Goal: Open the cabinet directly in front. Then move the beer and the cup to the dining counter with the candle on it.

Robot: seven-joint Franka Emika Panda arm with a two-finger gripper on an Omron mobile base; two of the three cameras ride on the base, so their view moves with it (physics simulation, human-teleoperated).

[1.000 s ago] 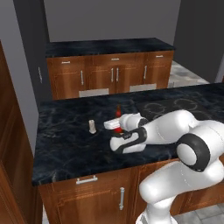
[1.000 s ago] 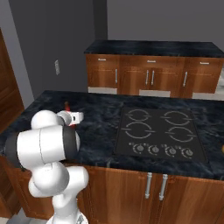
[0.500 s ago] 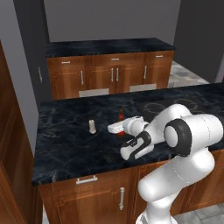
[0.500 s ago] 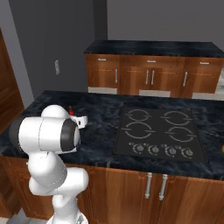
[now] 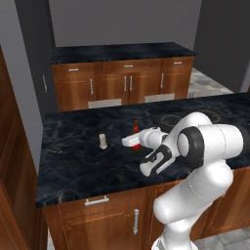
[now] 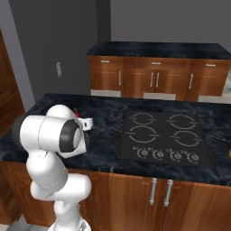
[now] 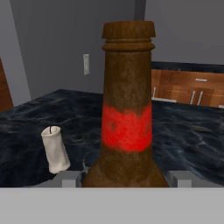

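1. Risk: the tool (image 5: 138, 141) has its tips either side of the beer (image 5: 136, 133) on the dining tabletop (image 5: 73, 156), jaws wide; can't tell if they pinch it. Any sideways nudge tips it toward the candle (image 5: 102, 141) at 9 o'clock.
2. Count: one beer, one candle, no cup around.

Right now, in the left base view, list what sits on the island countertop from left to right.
candle → beer bottle, with the pincer around its middle → cooktop, partly hidden behind the white arm.
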